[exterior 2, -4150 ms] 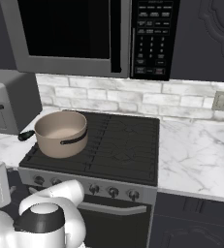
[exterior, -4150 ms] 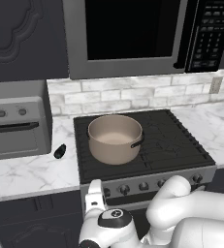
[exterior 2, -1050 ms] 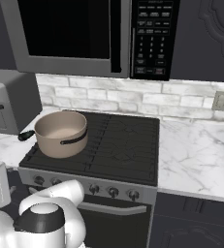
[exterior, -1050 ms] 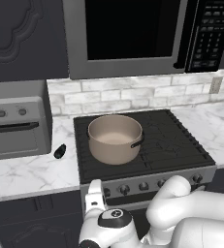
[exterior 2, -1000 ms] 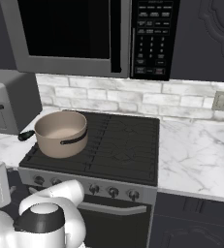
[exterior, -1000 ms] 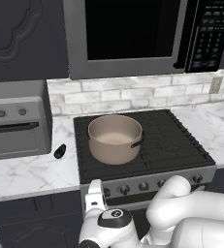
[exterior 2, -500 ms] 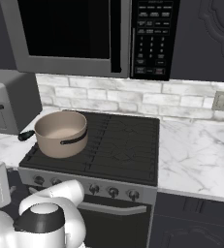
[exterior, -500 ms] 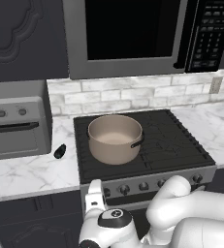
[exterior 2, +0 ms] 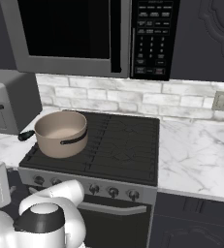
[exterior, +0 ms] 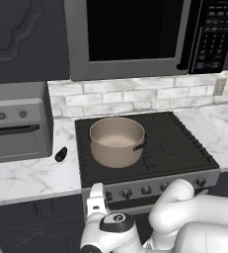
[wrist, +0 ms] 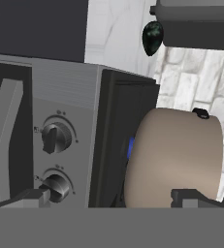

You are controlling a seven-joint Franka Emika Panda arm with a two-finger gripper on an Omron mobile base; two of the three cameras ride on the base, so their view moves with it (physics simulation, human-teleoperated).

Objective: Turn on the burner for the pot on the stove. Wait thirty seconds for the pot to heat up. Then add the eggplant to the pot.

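Pot sits on the near-left burner of the stove, dark handle pointing right. Eggplant lies on the counter just left of the stove, in front of the toaster oven. In the hand view a blue glow shows under the pot, so the burner looks lit; judged step: the thirty-second wait. Gripper is open, holding nothing, parked low in front of the stove near the knobs. Next move: once the wait ends, lift the arm, swing left over the counter, come down on the eggplant, close on it, then carry it right and drop it in the pot. Versus the earlier frames: nothing differs, arm, pot and eggplant all unmoved.
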